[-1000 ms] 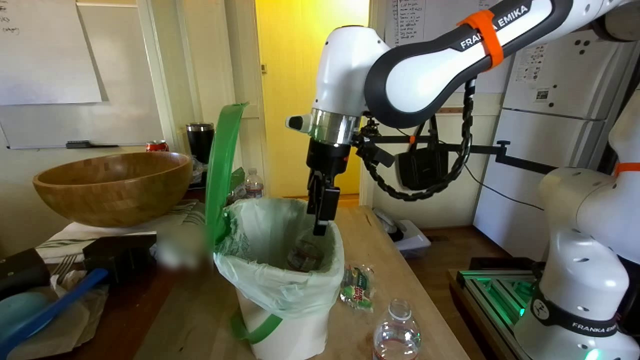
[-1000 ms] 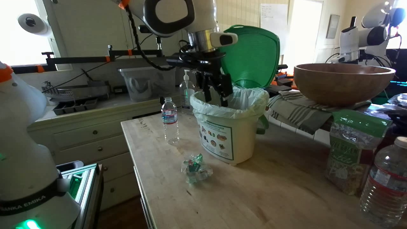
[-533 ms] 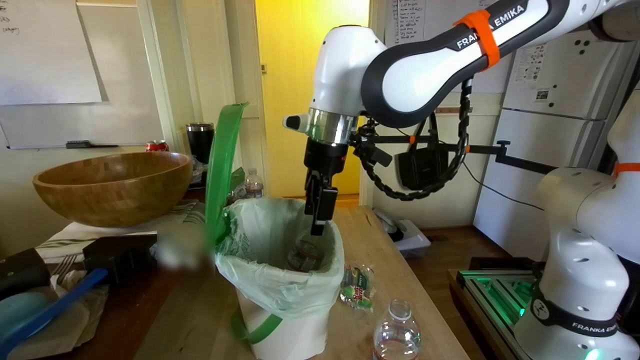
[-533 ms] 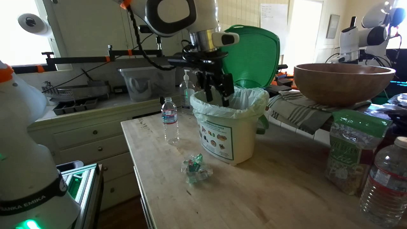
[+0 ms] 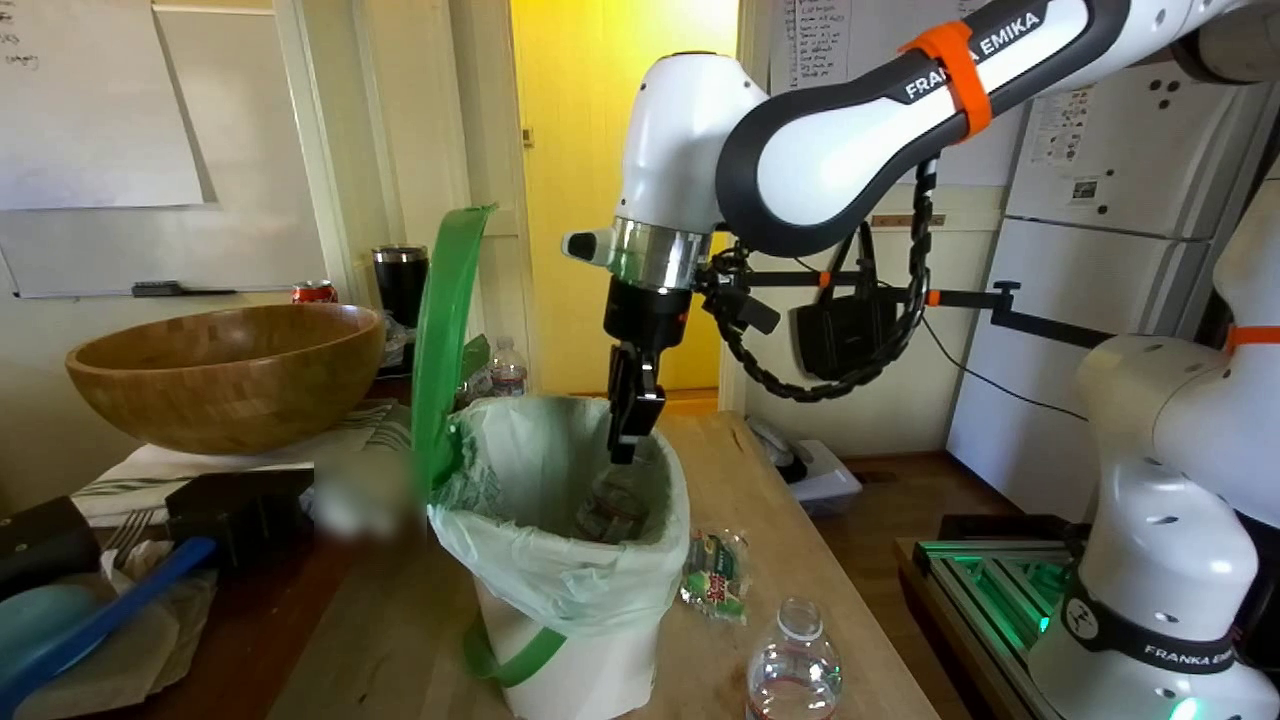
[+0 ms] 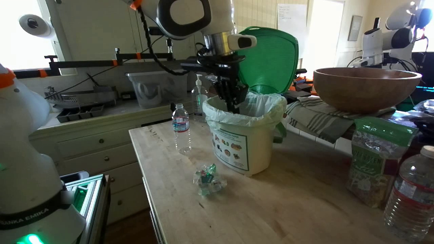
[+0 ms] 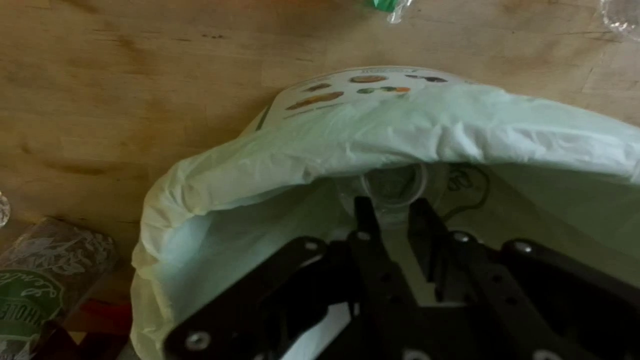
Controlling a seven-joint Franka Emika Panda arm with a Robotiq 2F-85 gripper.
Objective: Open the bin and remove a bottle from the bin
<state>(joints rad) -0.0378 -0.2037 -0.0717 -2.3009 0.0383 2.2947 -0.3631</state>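
Wrist view: a slim clear plastic bottle (image 7: 395,185), round end up, lies just beyond the black two-fingered gripper (image 7: 391,203), whose tips stand narrowly apart

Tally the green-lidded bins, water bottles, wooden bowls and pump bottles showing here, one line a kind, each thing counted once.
Green-lidded bin: 1
Water bottles: 3 (in an exterior view: binned bottle, front bottle, back bottle)
Wooden bowl: 1
Pump bottle: 1
Total: 6
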